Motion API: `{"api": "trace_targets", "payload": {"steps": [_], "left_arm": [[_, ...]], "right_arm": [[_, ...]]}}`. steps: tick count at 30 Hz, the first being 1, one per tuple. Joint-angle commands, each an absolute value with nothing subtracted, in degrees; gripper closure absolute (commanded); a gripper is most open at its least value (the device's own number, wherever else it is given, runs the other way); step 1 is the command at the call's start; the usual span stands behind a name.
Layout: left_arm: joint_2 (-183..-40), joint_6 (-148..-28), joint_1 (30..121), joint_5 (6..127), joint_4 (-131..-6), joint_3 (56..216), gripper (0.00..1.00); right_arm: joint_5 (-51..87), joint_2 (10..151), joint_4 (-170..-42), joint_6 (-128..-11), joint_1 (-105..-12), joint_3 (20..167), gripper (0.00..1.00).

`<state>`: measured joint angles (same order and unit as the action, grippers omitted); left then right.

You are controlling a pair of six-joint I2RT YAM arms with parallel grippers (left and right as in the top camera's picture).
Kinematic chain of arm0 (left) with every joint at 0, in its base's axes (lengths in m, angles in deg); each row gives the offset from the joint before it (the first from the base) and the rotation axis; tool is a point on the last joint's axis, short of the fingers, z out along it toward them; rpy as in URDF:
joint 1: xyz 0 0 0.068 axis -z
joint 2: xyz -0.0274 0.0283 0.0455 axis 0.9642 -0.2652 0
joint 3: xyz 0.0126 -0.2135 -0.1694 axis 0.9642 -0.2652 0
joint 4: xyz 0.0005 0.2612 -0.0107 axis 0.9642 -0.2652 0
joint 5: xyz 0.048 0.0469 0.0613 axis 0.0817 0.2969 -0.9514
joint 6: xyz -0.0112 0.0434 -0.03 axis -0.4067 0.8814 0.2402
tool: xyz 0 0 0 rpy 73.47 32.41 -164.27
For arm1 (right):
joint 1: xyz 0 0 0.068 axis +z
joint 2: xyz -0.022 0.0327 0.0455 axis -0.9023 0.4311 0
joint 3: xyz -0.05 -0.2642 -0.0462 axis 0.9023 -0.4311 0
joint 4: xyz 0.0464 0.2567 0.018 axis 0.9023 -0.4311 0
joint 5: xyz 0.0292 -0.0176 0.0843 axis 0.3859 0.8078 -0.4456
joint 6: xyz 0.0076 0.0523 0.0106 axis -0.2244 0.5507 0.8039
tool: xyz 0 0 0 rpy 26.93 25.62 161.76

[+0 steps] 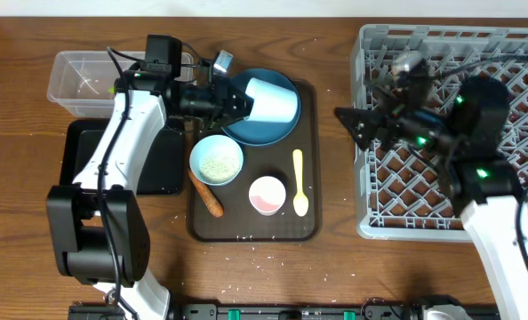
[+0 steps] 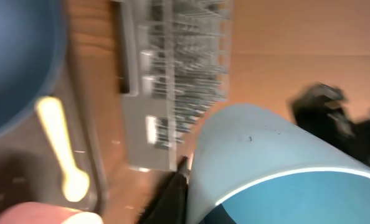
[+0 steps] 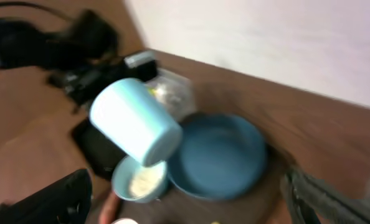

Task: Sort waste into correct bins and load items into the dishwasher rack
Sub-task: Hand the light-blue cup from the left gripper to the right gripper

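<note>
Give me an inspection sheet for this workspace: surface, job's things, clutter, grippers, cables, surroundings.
Surface: wooden table, bare between tray and rack.
Job's things: light blue cup tilted above the dark blue plate; bowl of rice, pink cup and yellow spoon on the brown tray, carrot stick at its left edge; clear tub, black tray, rack.
Clutter: rice grains near the front.
Grippers: left gripper shut on the light blue cup; right gripper open over the rack.
Cables: black leads along the arms.
Surroundings: pale wall.
</note>
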<state>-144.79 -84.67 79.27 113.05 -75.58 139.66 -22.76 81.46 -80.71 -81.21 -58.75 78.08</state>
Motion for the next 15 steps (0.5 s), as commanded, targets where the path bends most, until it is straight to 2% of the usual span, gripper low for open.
{"api": "trace_targets", "payload": {"steps": [1, 8, 15], "left_arm": [[-143.64, -84.75, 79.46, 124.83, -75.54, 140.77, 0.94], [-143.64, -86.02, 81.28, 128.85, -75.63, 140.77, 0.94], [-143.61, -88.34, 85.1, 128.85, -75.63, 140.77, 0.94]], "right_arm": [[-35.62, 85.37, -76.32, -81.61, -56.71, 78.89, 0.05], [-39.33, 91.54, -64.32, -76.77, -52.76, 78.89, 0.02], [-38.72, 93.81, -60.39, -76.49, -49.15, 78.89, 0.03]]}}
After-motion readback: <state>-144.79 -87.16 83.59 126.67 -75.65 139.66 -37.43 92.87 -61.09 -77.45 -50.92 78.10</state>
